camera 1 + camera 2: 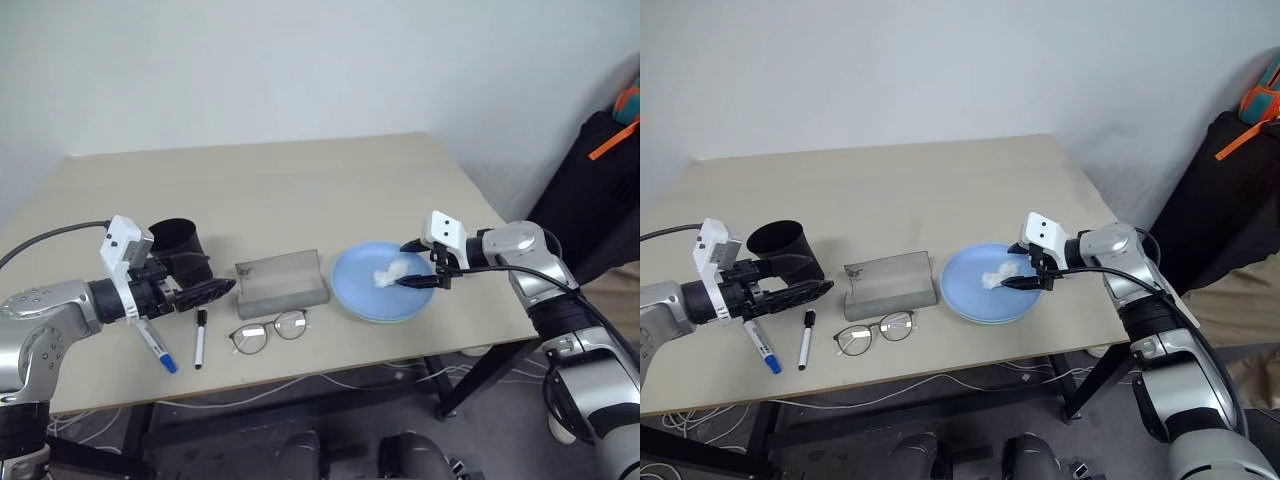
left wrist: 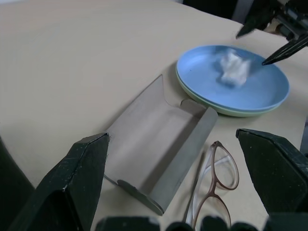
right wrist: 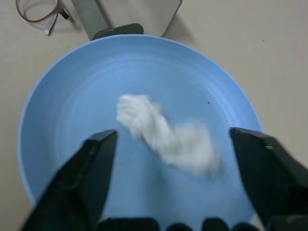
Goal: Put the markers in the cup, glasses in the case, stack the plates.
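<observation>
Both plates sit stacked at the table's right, the light blue plate on the pale green plate. A crumpled white tissue lies on the blue one, between the spread fingers of my open right gripper. The grey case lies open and empty at mid-table, with the glasses just in front of it. Two markers, blue-capped and black-capped, lie near the front left edge. The black cup stands behind my open, empty left gripper, which points toward the case.
The tan table stretches back bare to a white wall. A dark bag with an orange strap stands off the table's right side. Cables hang below the front edge.
</observation>
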### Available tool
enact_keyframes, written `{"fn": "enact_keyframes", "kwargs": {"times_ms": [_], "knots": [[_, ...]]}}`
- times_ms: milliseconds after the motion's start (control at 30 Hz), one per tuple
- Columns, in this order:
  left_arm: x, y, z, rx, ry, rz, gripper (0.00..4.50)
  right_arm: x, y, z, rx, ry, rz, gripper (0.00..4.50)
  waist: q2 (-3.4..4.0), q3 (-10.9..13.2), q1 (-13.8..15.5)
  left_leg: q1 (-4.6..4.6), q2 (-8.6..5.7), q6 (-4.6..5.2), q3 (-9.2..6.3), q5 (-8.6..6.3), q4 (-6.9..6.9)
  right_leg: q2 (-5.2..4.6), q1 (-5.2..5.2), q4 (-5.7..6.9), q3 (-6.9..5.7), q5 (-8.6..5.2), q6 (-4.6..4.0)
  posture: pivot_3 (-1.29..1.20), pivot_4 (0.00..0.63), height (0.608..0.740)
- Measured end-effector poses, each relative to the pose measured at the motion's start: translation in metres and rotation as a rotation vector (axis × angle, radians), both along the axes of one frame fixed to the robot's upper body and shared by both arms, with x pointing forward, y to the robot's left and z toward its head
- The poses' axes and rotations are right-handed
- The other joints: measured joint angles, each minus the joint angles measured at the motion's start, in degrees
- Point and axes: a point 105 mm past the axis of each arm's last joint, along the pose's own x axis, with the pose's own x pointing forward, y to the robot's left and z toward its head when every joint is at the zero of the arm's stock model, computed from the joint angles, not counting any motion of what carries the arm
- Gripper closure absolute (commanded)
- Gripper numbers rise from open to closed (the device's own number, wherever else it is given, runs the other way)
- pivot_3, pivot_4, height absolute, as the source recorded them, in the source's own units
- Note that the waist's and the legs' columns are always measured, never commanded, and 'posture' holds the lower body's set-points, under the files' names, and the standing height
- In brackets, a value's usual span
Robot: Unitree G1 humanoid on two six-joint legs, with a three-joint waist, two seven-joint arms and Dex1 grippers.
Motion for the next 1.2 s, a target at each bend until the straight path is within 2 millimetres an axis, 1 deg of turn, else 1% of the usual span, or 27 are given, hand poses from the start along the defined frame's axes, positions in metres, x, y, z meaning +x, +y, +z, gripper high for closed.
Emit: {"fn": "enact_keyframes", "kwargs": {"times_ms": [233,433,567,667,767,967,1133,1200], "knots": [[0.006,-0.018,-0.006,0.069,0.000,-0.112,0.00,-0.004,0.000,0.007,-0.001,0.008,0.028,0.03,0.00,0.00,0.00,-0.02,-0.01,0.00,0.00,0.00,0.00,0.01,-0.02,-0.01,0.00,0.00,0.00,0.00,0.000,0.701],[0.007,-0.032,-0.020,0.132,0.029,-0.211,0.00,-0.016,0.000,0.022,0.018,0.029,0.092,0.03,0.01,0.01,0.00,-0.02,-0.02,0.01,0.01,-0.01,0.00,-0.01,-0.02,-0.01,0.02,0.00,0.00,0.00,0.000,0.701],[0.005,-0.035,-0.025,0.165,0.049,-0.266,0.00,-0.026,-0.004,0.027,0.012,0.047,0.130,0.03,0.00,0.01,0.00,-0.02,0.00,0.01,0.00,-0.01,0.00,-0.01,-0.02,-0.02,0.00,-0.01,0.00,0.00,0.000,0.701],[0.003,-0.031,-0.028,0.205,0.065,-0.304,0.00,-0.033,-0.009,0.023,0.002,0.070,0.140,0.03,0.02,0.02,0.01,-0.02,-0.01,0.01,0.01,-0.01,0.00,-0.04,-0.03,-0.02,-0.01,-0.01,-0.01,0.00,0.000,0.701],[0.004,-0.033,-0.030,0.238,0.064,-0.348,0.00,-0.032,-0.009,0.024,0.002,0.067,0.133,0.03,0.03,0.02,0.01,0.00,0.02,0.01,0.04,-0.01,0.00,-0.08,-0.03,-0.03,-0.06,-0.01,-0.01,0.00,0.000,0.701],[0.002,-0.038,-0.042,0.323,0.068,-0.462,0.00,-0.031,-0.009,0.024,0.011,0.062,0.116,0.03,0.03,0.02,0.01,-0.03,0.01,0.02,0.03,-0.02,-0.01,-0.07,-0.06,-0.03,-0.05,-0.01,-0.01,0.00,0.000,0.701],[0.001,-0.043,-0.040,0.358,0.039,-0.536,0.00,-0.030,-0.008,0.025,0.020,0.063,0.105,0.03,0.02,0.03,0.01,-0.04,0.00,0.02,0.03,-0.02,0.00,-0.08,-0.05,-0.03,-0.05,-0.01,0.00,0.00,0.000,0.701],[-0.001,-0.045,-0.043,0.366,0.038,-0.568,0.00,-0.030,-0.008,0.026,0.023,0.062,0.105,0.03,0.02,0.03,0.01,-0.03,0.00,0.02,0.03,-0.02,0.00,-0.08,-0.05,-0.03,-0.05,-0.01,-0.01,0.00,0.000,0.701]]}}
